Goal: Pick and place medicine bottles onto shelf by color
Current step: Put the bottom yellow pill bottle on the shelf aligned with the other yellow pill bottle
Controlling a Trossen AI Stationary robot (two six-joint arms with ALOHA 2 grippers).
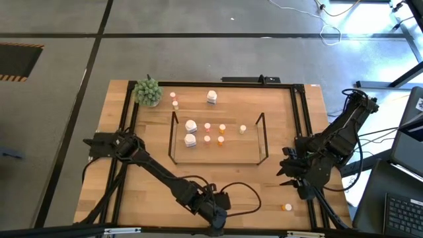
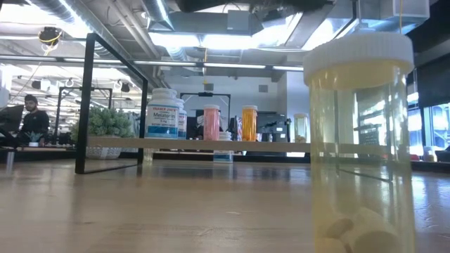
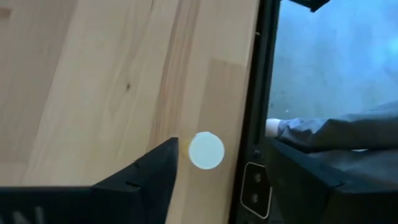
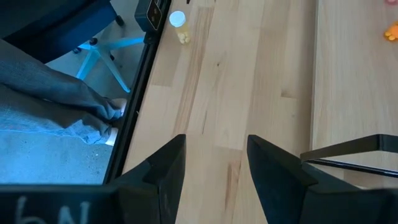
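From above, the low black-wire shelf with a wood base [image 1: 218, 142] holds two white medicine bottles [image 1: 191, 126], with pink and orange ones [image 1: 222, 128] beside them. Only the low view shows the clear white-capped bottle [image 2: 360, 140] close up, pills inside. The left gripper [image 1: 220, 215] hovers at the wooden desk [image 1: 218, 182] edge; it is about half open. The right gripper [image 4: 214, 168] hangs released, fingers apart.

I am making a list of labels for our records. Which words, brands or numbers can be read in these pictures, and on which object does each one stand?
"Melatonin": on the blue label of the large white bottle standing on the shelf, low view.
The smaller lines above and below that word on the same label: too small to read.
The pink bottle and orange bottle: no readable text.
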